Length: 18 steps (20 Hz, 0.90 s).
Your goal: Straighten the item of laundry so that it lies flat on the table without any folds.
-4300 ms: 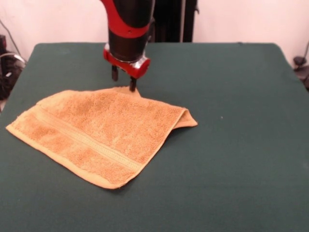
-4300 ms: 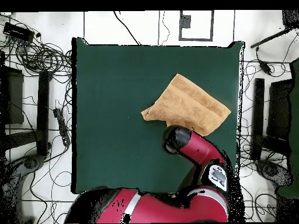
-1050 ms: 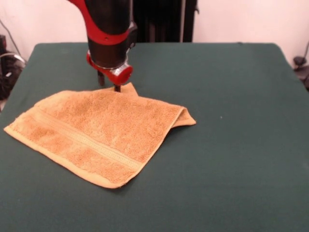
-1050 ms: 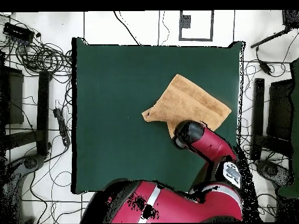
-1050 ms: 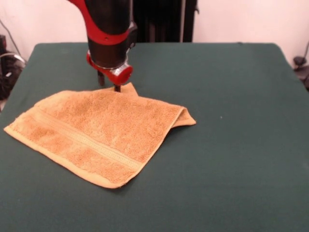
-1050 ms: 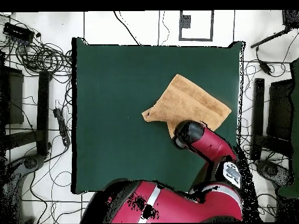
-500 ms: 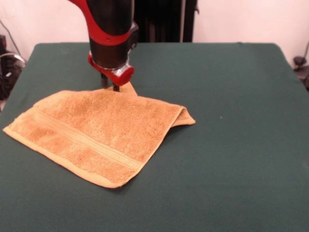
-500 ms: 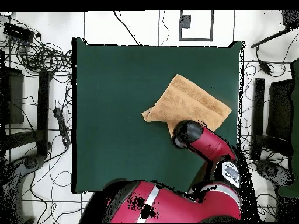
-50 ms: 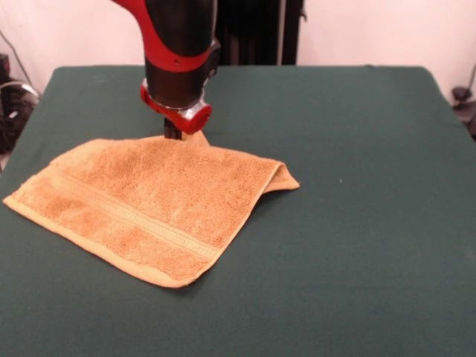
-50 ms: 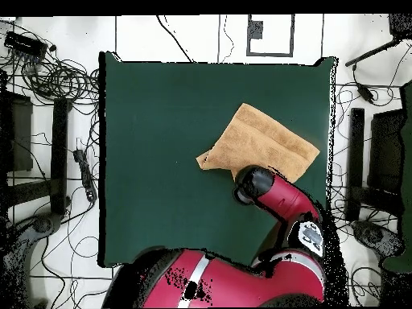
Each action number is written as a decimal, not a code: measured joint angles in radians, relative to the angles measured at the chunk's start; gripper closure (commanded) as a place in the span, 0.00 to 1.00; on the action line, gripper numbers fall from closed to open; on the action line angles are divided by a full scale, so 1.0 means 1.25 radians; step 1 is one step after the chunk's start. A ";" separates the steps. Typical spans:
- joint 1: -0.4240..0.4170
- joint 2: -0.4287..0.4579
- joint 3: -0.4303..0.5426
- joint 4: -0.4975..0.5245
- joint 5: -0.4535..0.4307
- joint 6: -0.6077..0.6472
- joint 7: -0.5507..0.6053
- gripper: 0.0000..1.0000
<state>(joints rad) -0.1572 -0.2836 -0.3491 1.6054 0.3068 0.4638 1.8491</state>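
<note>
I cannot tell how the jaws of the gripper [image 9: 175, 134] are sitting; they are pressing at a raised flap of the towel [image 9: 149, 204], which is spreading away below them on the table [image 9: 357, 223], folded double. A shallow pinch risks catching one layer and dragging everything.

Orange-tan towel [image 9: 152, 204] folded double, one corner doubled under, on green table [image 9: 357, 223]
</note>
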 measured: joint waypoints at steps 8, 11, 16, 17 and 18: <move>0.009 0.000 -0.010 0.009 0.000 -0.001 0.000 1.00; 0.014 -0.001 -0.019 0.026 0.000 -0.001 0.000 1.00; 0.013 -0.012 -0.027 0.075 0.000 -0.001 0.000 1.00; 0.013 -0.016 -0.030 0.092 -0.001 0.000 0.000 1.00; 0.012 -0.017 -0.033 0.105 -0.001 0.000 0.000 1.00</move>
<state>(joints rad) -0.1425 -0.3053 -0.3908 1.7367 0.3056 0.4633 1.8493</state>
